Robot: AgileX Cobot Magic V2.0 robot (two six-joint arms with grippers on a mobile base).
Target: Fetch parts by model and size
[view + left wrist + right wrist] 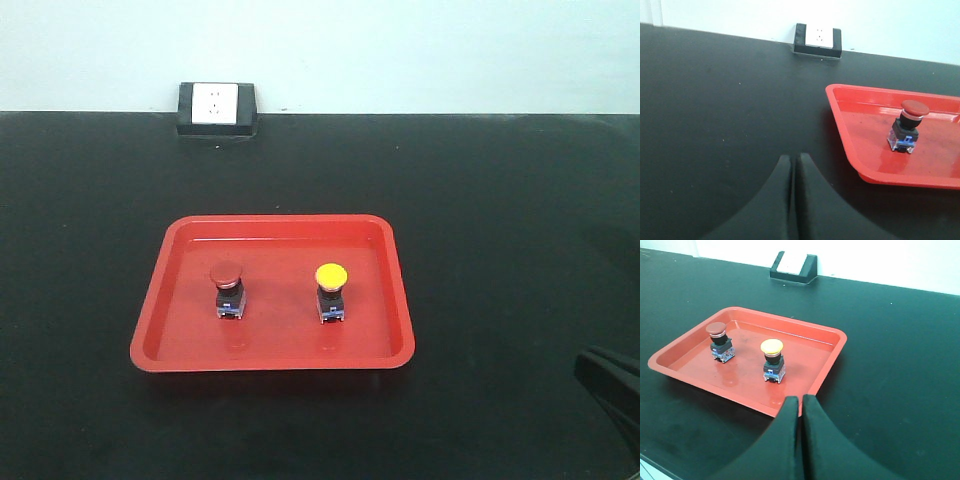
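Two push-button parts stand upright in a red tray (160,290). The red-capped one (227,288) is on the left and the yellow-capped one (331,291) on the right, each with a black body and blue-grey base. My left gripper (794,159) is shut and empty over the black table, left of the tray (850,145) and the red-capped part (907,125). My right gripper (801,400) is shut and empty over the black table, well right of the tray, short of the yellow-capped part (773,360) and red-capped part (719,340). Only a dark piece of the right arm (612,385) shows in the front view.
A black-framed white wall socket (216,108) sits at the table's back edge against the pale wall. It also shows as the socket (818,38) in the left wrist view and the socket (792,266) in the right wrist view. Black tabletop surrounds the tray.
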